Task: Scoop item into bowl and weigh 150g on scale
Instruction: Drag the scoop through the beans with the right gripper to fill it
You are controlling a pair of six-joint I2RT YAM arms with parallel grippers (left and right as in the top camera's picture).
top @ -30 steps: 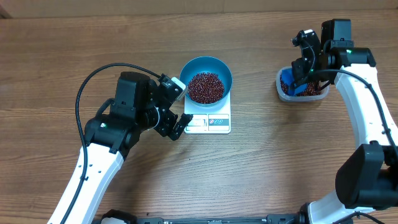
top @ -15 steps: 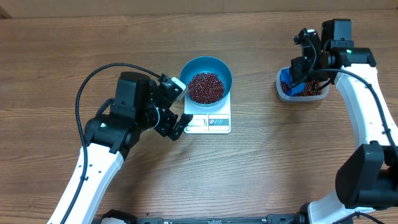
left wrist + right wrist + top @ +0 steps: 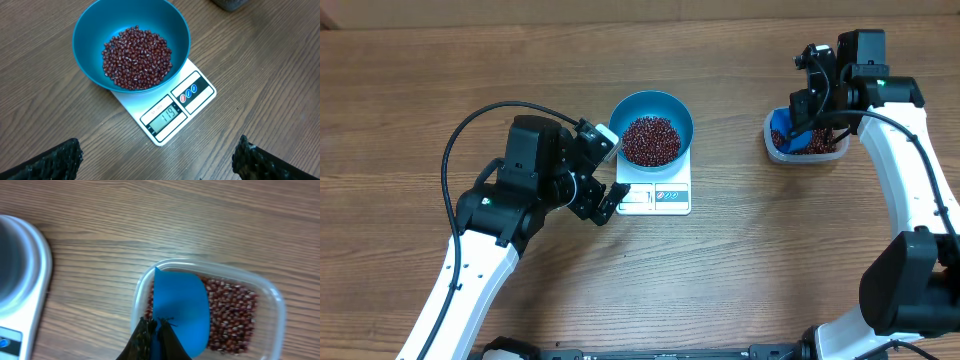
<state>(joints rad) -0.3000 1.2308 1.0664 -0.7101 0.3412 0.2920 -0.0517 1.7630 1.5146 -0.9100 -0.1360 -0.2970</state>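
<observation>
The teal bowl (image 3: 666,104) (image 3: 95,25) sits on the white scale (image 3: 672,197) (image 3: 197,95) and holds a heap of red-brown beans (image 3: 650,140) (image 3: 136,57). The scale's display reads 119. My left gripper (image 3: 607,175) (image 3: 159,150) hovers just left of the scale, open wide, with nothing between its fingers. My right gripper (image 3: 802,112) (image 3: 156,325) is shut on the handle of a bright blue scoop (image 3: 781,131) (image 3: 182,305). The scoop lies in a clear plastic tub (image 3: 832,152) (image 3: 272,305) over more beans (image 3: 230,310). No beans show on the scoop's blue face.
The tub stands at the far right of the wooden table, well apart from the scale. The scale's rounded white edge (image 3: 35,275) shows at the left of the right wrist view. A black cable (image 3: 455,140) loops above the left arm.
The right gripper has barely moved over the tub with the scoop. The left arm, bowl and scale have not moved.
</observation>
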